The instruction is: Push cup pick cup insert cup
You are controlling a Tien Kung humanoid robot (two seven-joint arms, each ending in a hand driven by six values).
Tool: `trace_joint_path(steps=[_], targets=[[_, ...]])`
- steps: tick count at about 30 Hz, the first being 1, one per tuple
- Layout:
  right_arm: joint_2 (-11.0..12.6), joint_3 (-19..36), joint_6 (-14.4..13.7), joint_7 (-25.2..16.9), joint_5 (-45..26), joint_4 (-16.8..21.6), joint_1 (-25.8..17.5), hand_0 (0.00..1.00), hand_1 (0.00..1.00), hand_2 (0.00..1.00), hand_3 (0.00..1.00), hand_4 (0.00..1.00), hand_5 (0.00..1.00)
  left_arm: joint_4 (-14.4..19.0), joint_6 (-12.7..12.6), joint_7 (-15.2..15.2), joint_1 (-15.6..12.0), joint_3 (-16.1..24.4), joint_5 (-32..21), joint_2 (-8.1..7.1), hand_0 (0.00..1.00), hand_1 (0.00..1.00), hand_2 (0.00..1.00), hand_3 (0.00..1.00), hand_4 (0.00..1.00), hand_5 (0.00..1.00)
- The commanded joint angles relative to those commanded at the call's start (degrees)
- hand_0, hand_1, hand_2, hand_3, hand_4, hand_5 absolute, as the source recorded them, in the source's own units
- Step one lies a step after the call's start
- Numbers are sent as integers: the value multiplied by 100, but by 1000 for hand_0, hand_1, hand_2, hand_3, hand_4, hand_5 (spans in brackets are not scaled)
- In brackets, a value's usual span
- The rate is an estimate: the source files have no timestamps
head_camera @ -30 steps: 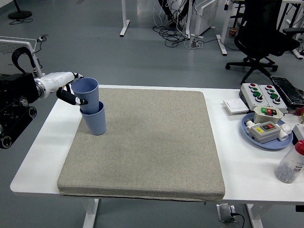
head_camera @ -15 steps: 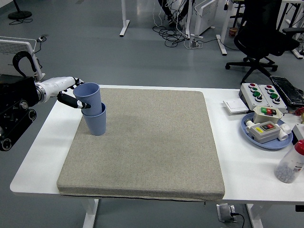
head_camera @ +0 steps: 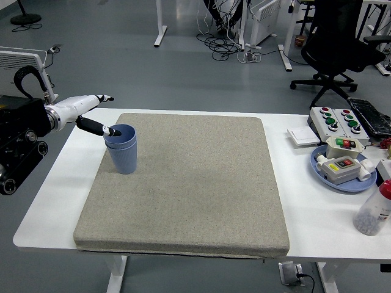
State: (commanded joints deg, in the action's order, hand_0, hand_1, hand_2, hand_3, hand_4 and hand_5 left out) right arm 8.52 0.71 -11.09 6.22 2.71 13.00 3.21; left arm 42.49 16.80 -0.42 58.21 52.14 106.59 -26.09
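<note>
1. Black left arm with white left hand (head_camera: pixel 85 110), upper left of the frame: fingers spread, holding nothing; thumb tip at the rim of the cups.
2. Blue cups (head_camera: pixel 121 148), two, one nested fully inside the other, upright on the upper-left corner of the mat.
3. Grey fabric mat (head_camera: pixel 189 183), one, covering most of the white table (head_camera: pixel 49 201); its centre and lower part lie bare.
4. Blue tray (head_camera: pixel 342 182), right edge, holding two button boxes; one larger button box (head_camera: pixel 339 122) and one white switch plate (head_camera: pixel 302 135) sit above it.
5. Bottle (head_camera: pixel 374 210), one, lower right.
6. Grey floor, top of frame: desk legs, cables, one black office chair (head_camera: pixel 342 43).
</note>
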Motion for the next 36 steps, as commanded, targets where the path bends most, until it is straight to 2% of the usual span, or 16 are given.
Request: trace_joint_path(steps=[1, 4, 6, 7, 11, 12, 13, 18, 20, 24, 25, 26, 27, 29, 32, 36], targets=[[0, 0, -2, -2, 2, -1, -3, 700, 600, 638, 580, 127, 468, 94, -147, -7, -73, 116, -15, -2, 896, 949, 998, 998, 951, 656], [-1, 3, -5, -6, 12, -2, -11, 700, 600, 638, 580, 127, 468, 351, -605, 55, -290, 419, -289, -9, 896, 949, 998, 998, 951, 656], [-2, 11, -7, -11, 13, -4, -20, 700, 600, 638, 580, 127, 468, 653, -1108, 101, -600, 850, -716, 26, 896, 949, 998, 998, 951, 656], [-4, 17, -9, -15, 12, -5, -29, 700, 603, 638, 580, 126, 468, 808, -1306, 128, -769, 1041, -906, 66, 744, 812, 835, 839, 709, 714], [-10, 24, -18, -29, 17, -14, -46, 700, 603, 638, 580, 126, 468, 1486, -2181, 141, -1546, 1928, -1858, 221, 744, 812, 835, 839, 709, 714], [-11, 24, -19, -30, 17, -14, -46, 700, 603, 638, 580, 126, 468, 1586, -2279, 137, -1680, 2073, -2118, 234, 744, 812, 835, 839, 709, 714], [-11, 23, -20, -30, 18, -15, -47, 701, 605, 638, 581, 126, 468, 1640, -2306, 128, -1746, 2139, -2294, 246, 751, 820, 831, 829, 657, 985], [-6, 17, -33, -43, 45, -18, -58, 701, 605, 638, 581, 126, 468, 2676, -2433, -158, -2883, 3004, -3485, 574, 751, 820, 831, 829, 657, 985], [-4, 27, -37, -46, 63, -19, -61, 701, 604, 639, 581, 126, 468, 3006, -2517, -324, -3340, 3253, -3970, 727, 786, 857, 876, 845, 663, 998], [1, 46, -43, -53, 90, -24, -68, 701, 604, 639, 581, 126, 468, 3499, -2592, -553, -4189, 3687, -4938, 1175, 786, 857, 876, 845, 663, 998], [6, 51, -40, -51, 110, -27, -63, 701, 605, 640, 581, 126, 469, 3635, -2645, -651, -4400, 3795, -5161, 1330, 840, 896, 925, 898, 655, 998], [11, 62, -37, -51, 128, -29, -56, 701, 605, 640, 581, 126, 469, 3760, -2696, -727, -4646, 3862, -5422, 1475, 840, 896, 925, 898, 655, 998], [13, 66, -36, -51, 135, -30, -53, 701, 605, 640, 581, 126, 469, 3814, -2715, -755, -4824, 3884, -5669, 1541, 840, 896, 925, 898, 655, 998], [16, 83, -33, -54, 141, -34, -53, 701, 605, 640, 581, 126, 469, 3939, -2826, -870, -5119, 3816, -6045, 1580, 840, 896, 925, 898, 655, 998], [23, 109, -26, -56, 145, -37, -31, 701, 606, 640, 581, 126, 470, 4083, -2915, -971, -5454, 3614, -6287, 1441, 843, 901, 938, 913, 653, 998], [20, 115, -13, -50, 140, -36, -8, 701, 606, 640, 581, 126, 470, 4123, -2947, -973, -5511, 3565, -6358, 1307, 843, 901, 938, 913, 653, 998]])
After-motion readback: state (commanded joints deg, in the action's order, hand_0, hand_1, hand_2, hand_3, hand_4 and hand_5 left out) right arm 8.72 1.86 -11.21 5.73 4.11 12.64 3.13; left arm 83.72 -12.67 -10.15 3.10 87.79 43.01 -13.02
